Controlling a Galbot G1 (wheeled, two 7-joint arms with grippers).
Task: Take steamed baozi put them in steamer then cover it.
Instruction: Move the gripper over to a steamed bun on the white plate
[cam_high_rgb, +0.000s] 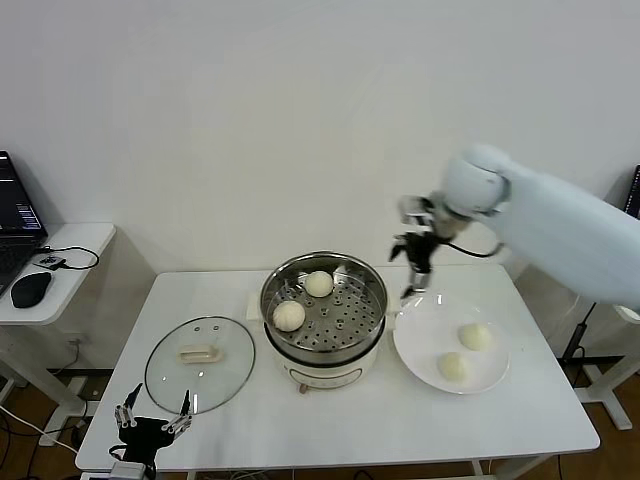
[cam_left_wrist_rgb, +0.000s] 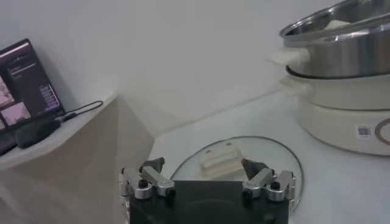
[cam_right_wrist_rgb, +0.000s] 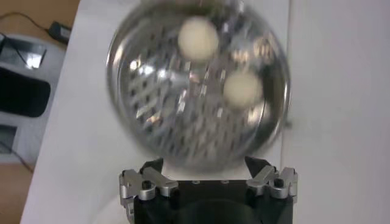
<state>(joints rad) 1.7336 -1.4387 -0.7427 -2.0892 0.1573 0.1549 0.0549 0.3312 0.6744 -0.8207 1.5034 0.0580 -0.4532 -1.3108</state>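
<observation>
L gripper (cam_high_rgb: 152, 412) sat idle, fingers spread, at table's front-left corner by glass lid (cam_high_rgb: 200, 362). R gripper (cam_high_rgb: 413, 262), released & empty, hung between steamer (cam_high_rgb: 372, 300) (2 baozi (cam_high_rgb: 289, 316) in) & plate (cam_high_rgb: 420, 345); 2 left to grab.

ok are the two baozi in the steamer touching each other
Apart. The head view shows one baozi at the far side of the steamer and the other baozi nearer the lid side, with perforated tray between them; the right wrist view shows the same gap.
</observation>
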